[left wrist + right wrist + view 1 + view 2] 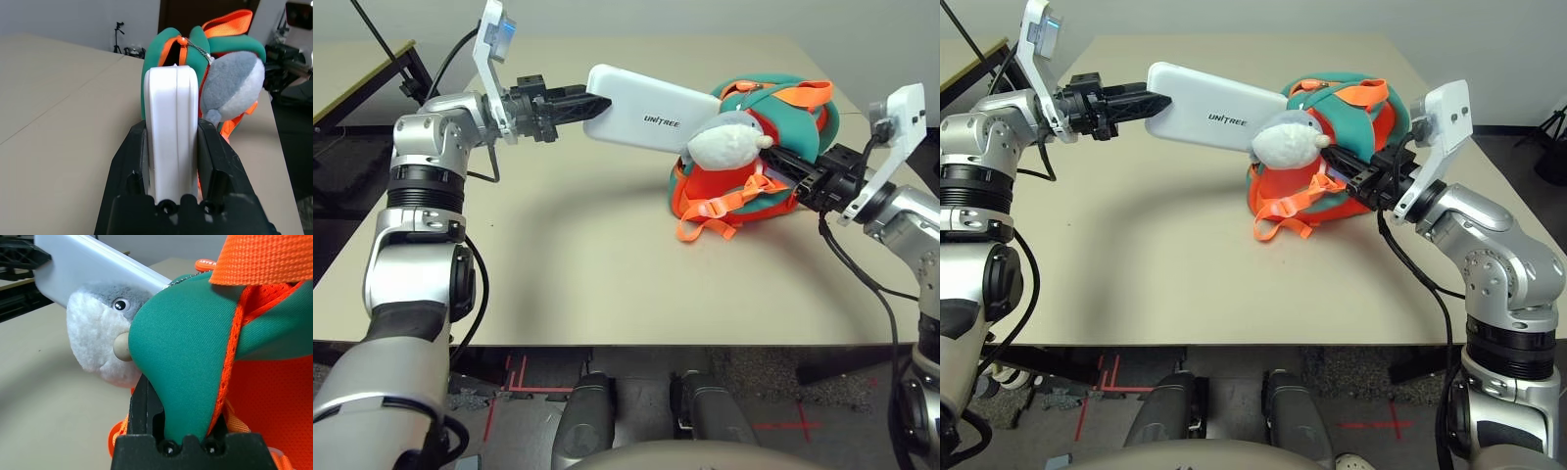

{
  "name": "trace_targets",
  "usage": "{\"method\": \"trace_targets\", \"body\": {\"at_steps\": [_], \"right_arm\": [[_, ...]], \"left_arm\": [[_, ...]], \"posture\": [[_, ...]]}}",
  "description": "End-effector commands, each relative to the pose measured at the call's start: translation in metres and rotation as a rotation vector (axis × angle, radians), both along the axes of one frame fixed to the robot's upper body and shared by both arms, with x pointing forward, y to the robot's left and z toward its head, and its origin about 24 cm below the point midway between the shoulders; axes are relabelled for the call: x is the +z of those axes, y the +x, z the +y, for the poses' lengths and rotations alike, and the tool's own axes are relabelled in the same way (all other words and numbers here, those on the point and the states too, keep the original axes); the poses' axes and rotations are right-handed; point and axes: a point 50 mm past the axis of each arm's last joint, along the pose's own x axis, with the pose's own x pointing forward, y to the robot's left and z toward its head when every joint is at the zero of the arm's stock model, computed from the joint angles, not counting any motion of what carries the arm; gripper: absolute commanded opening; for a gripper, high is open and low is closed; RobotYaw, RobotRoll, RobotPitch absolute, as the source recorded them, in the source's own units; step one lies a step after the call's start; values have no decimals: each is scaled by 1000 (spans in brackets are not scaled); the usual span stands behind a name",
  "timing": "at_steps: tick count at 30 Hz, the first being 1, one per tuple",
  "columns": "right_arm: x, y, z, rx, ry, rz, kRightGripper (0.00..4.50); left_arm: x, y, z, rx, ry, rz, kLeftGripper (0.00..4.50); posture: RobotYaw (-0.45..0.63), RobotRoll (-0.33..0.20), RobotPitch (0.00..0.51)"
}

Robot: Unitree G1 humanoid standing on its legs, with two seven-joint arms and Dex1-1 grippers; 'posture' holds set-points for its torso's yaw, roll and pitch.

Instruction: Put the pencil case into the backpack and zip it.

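Note:
My left gripper is shut on the near end of the white pencil case, which hangs level above the table. The case's far end reaches into the open top of the backpack, between the orange zip edges. The backpack is teal and orange and stands at the right of the table, with a grey-white plush shark on its front. From the right, my right gripper is shut on a teal flap of the backpack beside the opening.
Loose orange straps spill from the backpack onto the beige table. A black stand and a second table edge sit off the back left corner. Cables hang from both wrists.

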Motion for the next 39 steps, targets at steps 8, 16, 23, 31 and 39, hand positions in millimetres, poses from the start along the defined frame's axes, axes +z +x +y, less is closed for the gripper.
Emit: {"method": "trace_targets", "body": {"at_steps": [8, 16, 23, 31, 39], "right_arm": [[13, -3, 6, 64, 9, -63, 81], [12, -4, 6, 66, 4, -57, 81], [11, -3, 10, 73, 2, -53, 81], [10, -3, 11, 72, 5, -54, 81], [2, -3, 11, 67, -1, -35, 81]], "left_arm": [[-9, 4, -43, -46, 1, -60, 1330], [-41, 5, -74, -43, 27, -32, 1330], [-62, 5, -108, -37, 41, -41, 1330], [-91, 5, -128, -1, 42, 8, 1329], [-106, 9, -123, 87, 79, 8, 3409]], "posture": [[83, 0, 39], [79, 0, 41], [70, 0, 46], [55, 0, 44], [55, 0, 44]]}}
